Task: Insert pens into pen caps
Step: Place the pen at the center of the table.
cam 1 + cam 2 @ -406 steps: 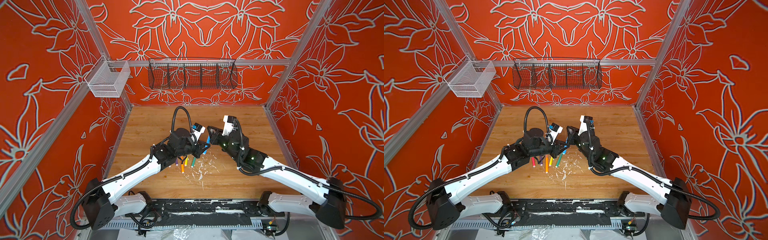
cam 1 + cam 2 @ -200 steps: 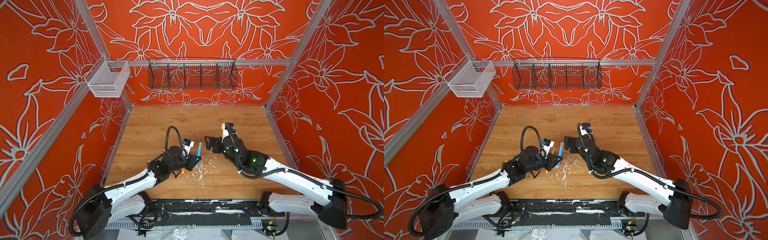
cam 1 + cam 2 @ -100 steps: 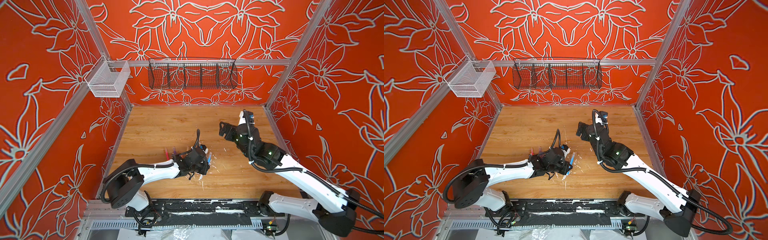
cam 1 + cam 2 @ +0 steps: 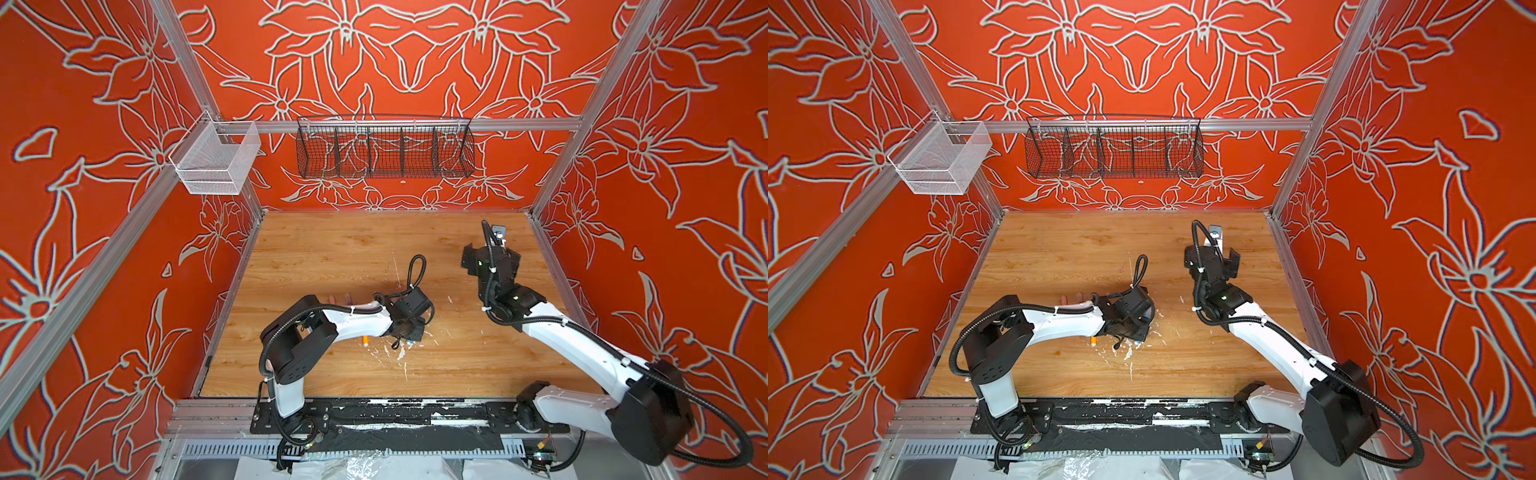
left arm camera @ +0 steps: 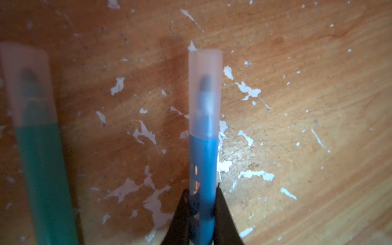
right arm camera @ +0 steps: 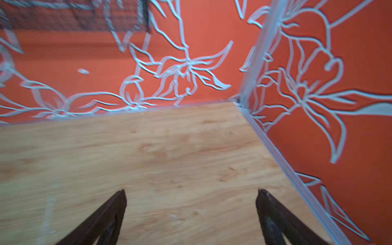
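Blue pen (image 5: 203,169), capped, lay near the green pen (image 5: 44,180), nearly parallel, pointing straight out from our left gripper (image 5: 202,188). Its jaws hugged the barrel; we couldn't tell whether they pinched. Right gripper (image 6: 191,193) gaped empty.

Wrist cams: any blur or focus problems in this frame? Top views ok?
Left wrist view: dim and warm-tinted, blue pen and its cap soft, green pen at the edge softer still; paint flecks on the tabletop sharper. Right wrist view: motion blur smears wall pattern and tabletop grain. Both top views: sharp, evenly lit, no glare.
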Controlling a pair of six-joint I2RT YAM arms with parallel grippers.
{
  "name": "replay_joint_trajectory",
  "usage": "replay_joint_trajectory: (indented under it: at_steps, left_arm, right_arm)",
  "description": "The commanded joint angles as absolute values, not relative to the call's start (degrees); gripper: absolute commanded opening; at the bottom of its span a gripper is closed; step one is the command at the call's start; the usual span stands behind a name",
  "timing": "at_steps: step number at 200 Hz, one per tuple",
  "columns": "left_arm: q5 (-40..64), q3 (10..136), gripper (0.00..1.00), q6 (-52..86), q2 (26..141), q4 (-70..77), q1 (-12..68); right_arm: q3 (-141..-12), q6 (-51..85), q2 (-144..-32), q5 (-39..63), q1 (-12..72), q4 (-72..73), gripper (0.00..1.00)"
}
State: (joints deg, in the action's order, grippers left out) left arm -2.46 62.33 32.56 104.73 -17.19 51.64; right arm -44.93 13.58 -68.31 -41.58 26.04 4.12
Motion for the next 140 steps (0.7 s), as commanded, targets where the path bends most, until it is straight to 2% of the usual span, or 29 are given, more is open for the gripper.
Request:
replay_joint_trajectory:
  at_steps: [1,14,25,39,44,55,75,97,114,132,140]
  left_arm:
    - [-4.58,64.83,0.36,31.86,106.0,-22.95,51.66]
    - [-5.83,66.81,0.53,31.13,105.11,-25.2,51.68]
    - [-7.32,68.51,0.72,30.39,103.55,-27.32,51.65]
    - [-9.47,70.58,0.82,29.09,100.89,-29.85,51.59]
    - [-10.4,71.25,0.84,28.45,99.66,-30.6,51.44]
    - [-12.52,72.66,0.85,27.16,96.7,-32.26,50.88]
    - [-17.51,73.62,0.85,25.13,89.46,-33.84,47.96]
    - [-29.97,69.74,0.85,25.33,79.4,-31.68,42.0]
    - [-40.25,60.06,0.88,22.34,70.6,-21.65,35.24]
    - [-42.9,44.33,0.91,13.36,62.12,-3.23,27.26]
    - [-44.01,37.06,0.94,9.25,58.66,5.06,24.45]
  right_arm:
    - [-40.17,11.84,-68.82,-39.44,20.78,11.37,0.98]
    - [-36.87,9.14,-70.24,-38.73,18.74,15.92,0.98]
    - [-33.83,6.88,-72.14,-39.34,17.13,21.53,0.98]
    - [-31.32,5.81,-75.07,-39.75,14.97,26.68,0.98]
    - [-31.71,5.81,-75.92,-40.35,14.1,27.76,0.98]
    - [-34.64,6.66,-75.68,-38.79,13.14,18.79,0.97]
    - [-33.3,5.56,-74.98,-37.21,12.5,19.91,0.97]
    - [-30.92,2.25,-72.5,-34.58,12.22,20.3,0.98]
    - [-28.53,1.46,-74.57,-37.83,11.61,24.47,0.98]
    - [-26.19,-0.26,-79.55,-35.12,10.27,32.83,0.98]
    - [-28.11,-0.01,-80.15,-32.99,10.21,28.09,0.98]
